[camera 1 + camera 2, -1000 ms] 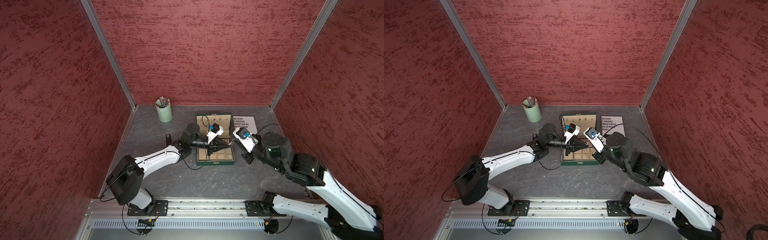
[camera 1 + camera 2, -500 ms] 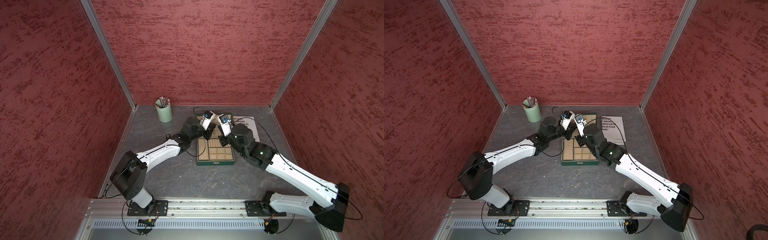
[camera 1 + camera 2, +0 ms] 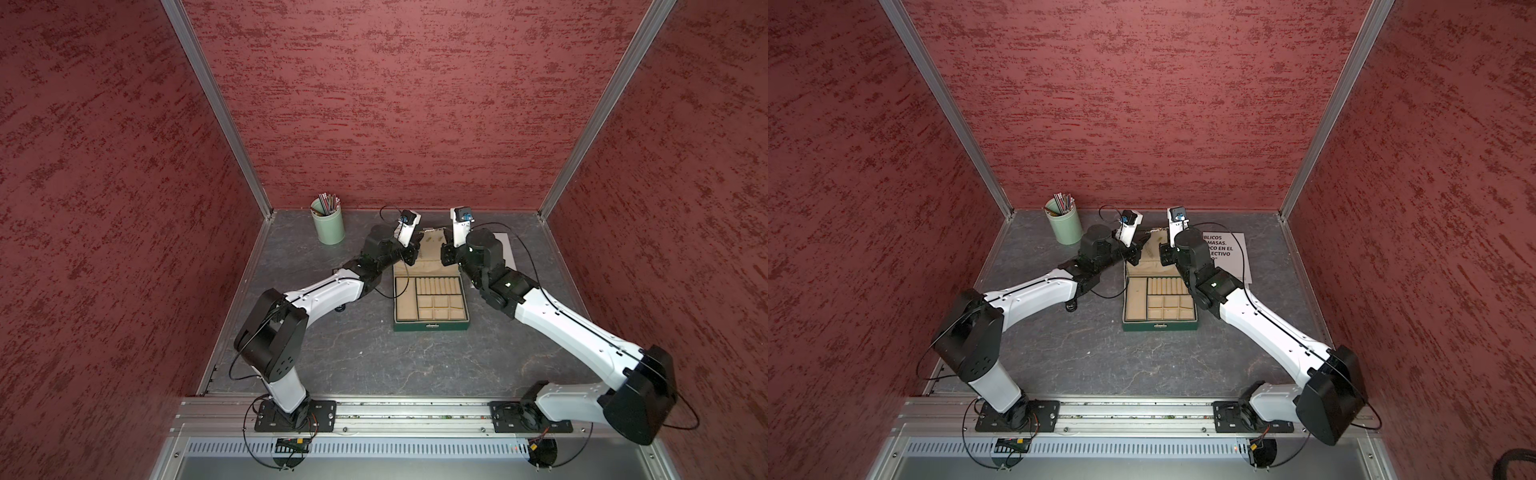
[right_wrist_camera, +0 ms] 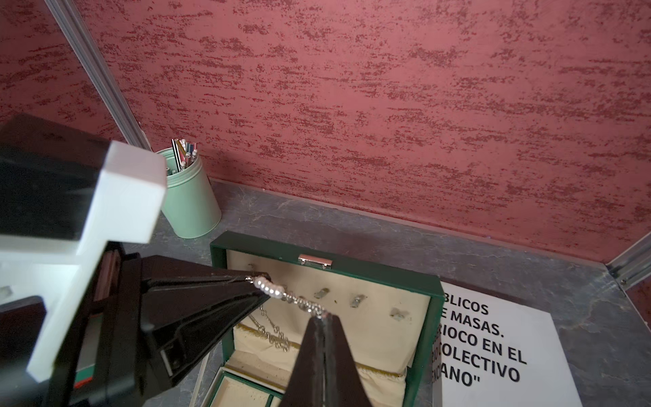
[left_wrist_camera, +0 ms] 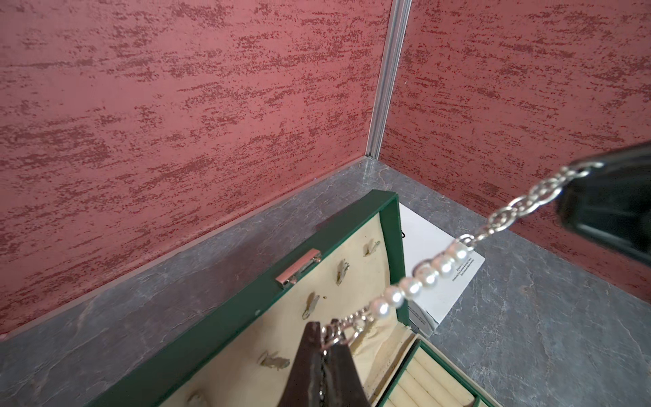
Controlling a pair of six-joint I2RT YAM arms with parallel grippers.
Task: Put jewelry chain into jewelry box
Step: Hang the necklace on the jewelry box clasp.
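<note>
Left wrist view: the jewelry chain point(image 5: 510, 211) is seen stretched in a straight line betw. the two pincers, above the open lid point(image 5: 352, 282) of the jewelry box point(image 5: 246, 310). One end is pinched by the left gripper point(image 5: 324, 333), its jaws pressed together on the links. The other end is clamped by the right gripper point(image 5: 581, 172), likewise closed on the chain. A short run of white pearls point(image 5: 428, 275) is strung mid-span, w/ silvery links on either side.

Right wrist view: the same span is shown from the opp. side. A slack loop of links is seen hanging below it, in front of the cream lining point(image 4: 387, 338) and its small hooks point(image 4: 355, 301).

In both top views the chain is found just above frame centre, as a thin pale line held off the table point(image 3: 374, 353), over the far part of the lid. The box is placed at frame centre w/ the lid opened toward the rear wall. Its base, w/ ring rolls point(image 3: 438, 284) and sq. compartments, lies nearer the lower edge. A mint pencil cup point(image 3: 330, 226) is seen up and left of the box. A printed sheet point(image 3: 1229, 253) is laid to the box's right, partly covered by the right arm.
</note>
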